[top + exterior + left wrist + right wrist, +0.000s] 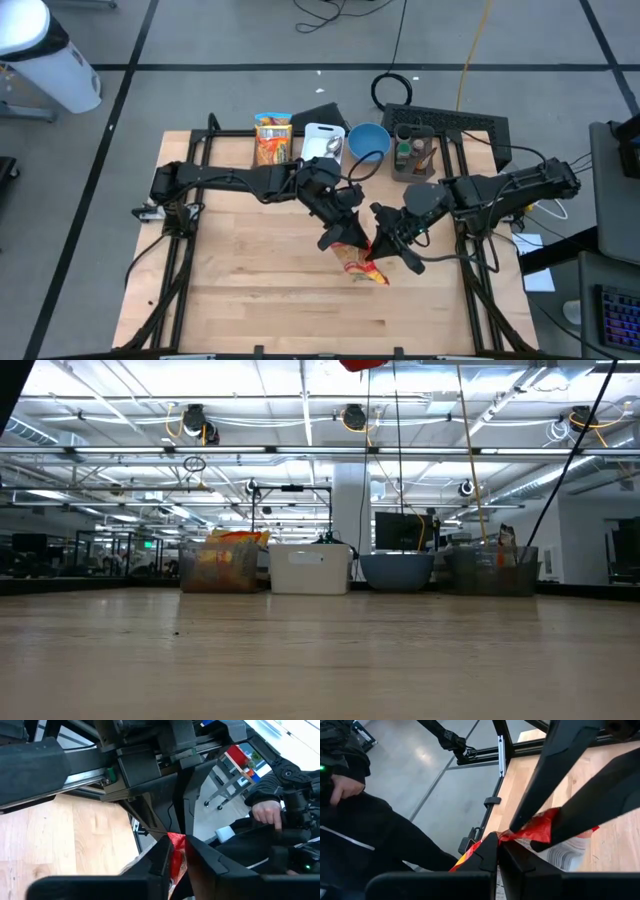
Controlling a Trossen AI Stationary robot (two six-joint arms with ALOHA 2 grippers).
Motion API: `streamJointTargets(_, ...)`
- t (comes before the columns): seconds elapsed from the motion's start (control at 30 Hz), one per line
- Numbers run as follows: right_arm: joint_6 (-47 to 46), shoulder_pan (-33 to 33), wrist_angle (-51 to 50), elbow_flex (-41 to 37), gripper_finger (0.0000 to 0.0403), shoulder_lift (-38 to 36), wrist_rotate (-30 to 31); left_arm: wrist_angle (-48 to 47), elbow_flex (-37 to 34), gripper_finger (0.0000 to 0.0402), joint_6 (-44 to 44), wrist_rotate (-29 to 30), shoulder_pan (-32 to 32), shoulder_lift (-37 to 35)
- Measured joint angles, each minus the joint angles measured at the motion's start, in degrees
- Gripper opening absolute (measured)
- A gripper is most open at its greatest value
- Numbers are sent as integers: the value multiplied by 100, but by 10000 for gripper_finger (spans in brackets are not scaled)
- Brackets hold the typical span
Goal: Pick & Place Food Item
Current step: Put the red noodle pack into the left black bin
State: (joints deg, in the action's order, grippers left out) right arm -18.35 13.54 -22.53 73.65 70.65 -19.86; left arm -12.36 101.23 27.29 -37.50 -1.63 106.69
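The snack bag point(362, 262) hangs above the desk point(240, 290) near its middle, lifted but not yet placed. Both grippers are at it: the left gripper point(180, 851) is closing on its red edge, and the right gripper point(498, 845) grips another edge.

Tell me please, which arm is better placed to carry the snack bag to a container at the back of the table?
Probably the left. Only the right gripper pinches the red snack bag in mid-air while the left is closing on it, but the left arm lies nearer the containers.
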Motion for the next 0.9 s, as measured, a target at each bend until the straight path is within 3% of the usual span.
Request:
streamJointTargets(0.3, -2, 0, -9, 0, 0, 0, -2, -91, 0, 6, -171, -149, 0, 0)
streamJointTargets(0.73, -199, 0, -2, 0, 2, 0, 6, -97, 0, 3, -662, -193, -26, 0)
streamJointTargets(0.9, -440, 0, -73, 0, 28, 0, 14, -105, -2, 2, -614, -360, 52, 0)
